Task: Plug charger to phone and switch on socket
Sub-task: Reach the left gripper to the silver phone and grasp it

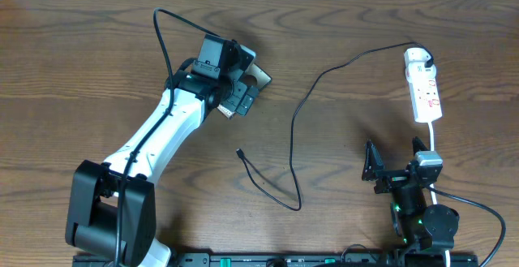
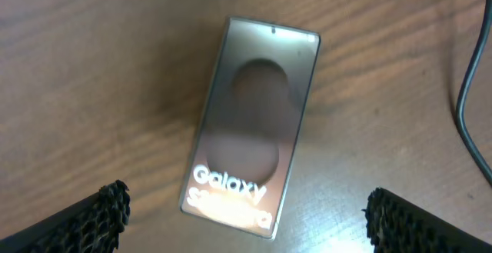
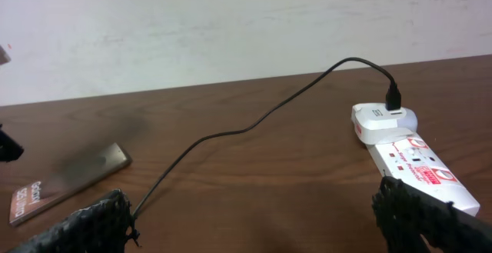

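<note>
Beneath wide-open left hand (image 2: 250,211): phone (image 2: 254,122), flat, untouched.

White left arm (image 1: 158,129), seemingly ribbed fingers (image 2: 104,211)

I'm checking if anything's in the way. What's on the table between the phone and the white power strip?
Only the charger, its black cable looping across, lies between the phone and the socket. The overhead view shows it best.
</note>
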### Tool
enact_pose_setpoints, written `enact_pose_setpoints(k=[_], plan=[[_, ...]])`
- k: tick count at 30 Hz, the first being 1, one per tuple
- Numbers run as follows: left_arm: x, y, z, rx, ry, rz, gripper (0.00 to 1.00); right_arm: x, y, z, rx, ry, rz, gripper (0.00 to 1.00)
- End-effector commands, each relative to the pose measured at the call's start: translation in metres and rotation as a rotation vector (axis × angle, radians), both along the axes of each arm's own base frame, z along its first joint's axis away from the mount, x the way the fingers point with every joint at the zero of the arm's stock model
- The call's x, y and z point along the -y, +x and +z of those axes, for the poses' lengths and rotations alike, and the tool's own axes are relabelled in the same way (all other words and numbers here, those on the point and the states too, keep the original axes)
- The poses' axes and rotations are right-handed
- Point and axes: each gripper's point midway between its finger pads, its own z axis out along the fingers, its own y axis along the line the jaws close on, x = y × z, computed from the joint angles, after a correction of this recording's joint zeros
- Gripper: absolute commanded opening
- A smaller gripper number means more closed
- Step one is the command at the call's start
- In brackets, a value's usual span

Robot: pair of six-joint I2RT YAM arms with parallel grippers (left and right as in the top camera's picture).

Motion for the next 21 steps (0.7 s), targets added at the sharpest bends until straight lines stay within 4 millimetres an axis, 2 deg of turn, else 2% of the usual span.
enact_pose_setpoints(k=[1,3,9,15,21], plan=[[0.003,0.015,0.013,0.071,-0.003,-0.015,1.0,-0.001,0.0,-0.001,0.003,-0.014,0.005,0.99],[0.006,0.02,0.014,0.095,-0.004,-0.035,1.0,-0.001,0.0,-0.001,0.003,-0.014,0.005,0.99],[0.014,0.029,0.0,0.076,0.017,-0.098,0.99,-0.001,0.0,-0.001,0.003,-0.015,0.005,0.99],[0.019,0.046,-0.038,-0.062,0.113,-0.183,1.0,-0.001,0.0,-0.001,0.003,-0.015,0.005,0.99],[0.019,0.045,-0.074,-0.138,0.14,-0.198,0.99,-0.001,0.0,-0.001,0.003,-0.015,0.005,0.99]])
